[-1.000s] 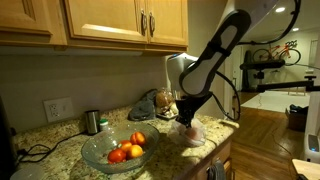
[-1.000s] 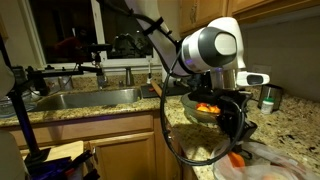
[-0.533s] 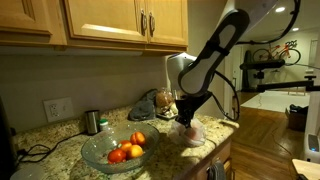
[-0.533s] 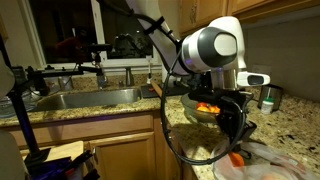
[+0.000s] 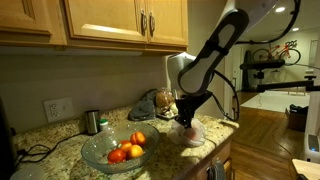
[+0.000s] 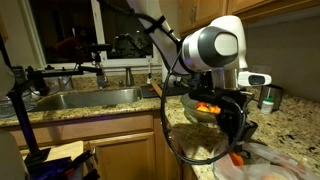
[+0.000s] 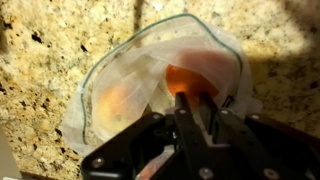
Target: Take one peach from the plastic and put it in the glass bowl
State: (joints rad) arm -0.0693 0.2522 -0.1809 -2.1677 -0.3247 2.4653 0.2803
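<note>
Glass bowl [image 5: 112, 150] sits on the counter [image 5: 58, 138], fruit inside. Further along, the hand [image 5: 186, 121] is down in the plastic [image 5: 193, 135] at a peach [image 7: 190, 78]. The hand is partly open. Soft, bruisable fruit under slippery film, so grip gently across its middle.

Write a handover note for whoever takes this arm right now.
Gripper: lowered into the plastic bag, right over one peach; partly open.
Second peach lies beside it in the bag.
Glass bowl stands apart from the bag and already holds several fruits.
Done: gripper brought to the peach.
Left: secure the grip, lift the peach out, carry it to the bowl, release.
</note>
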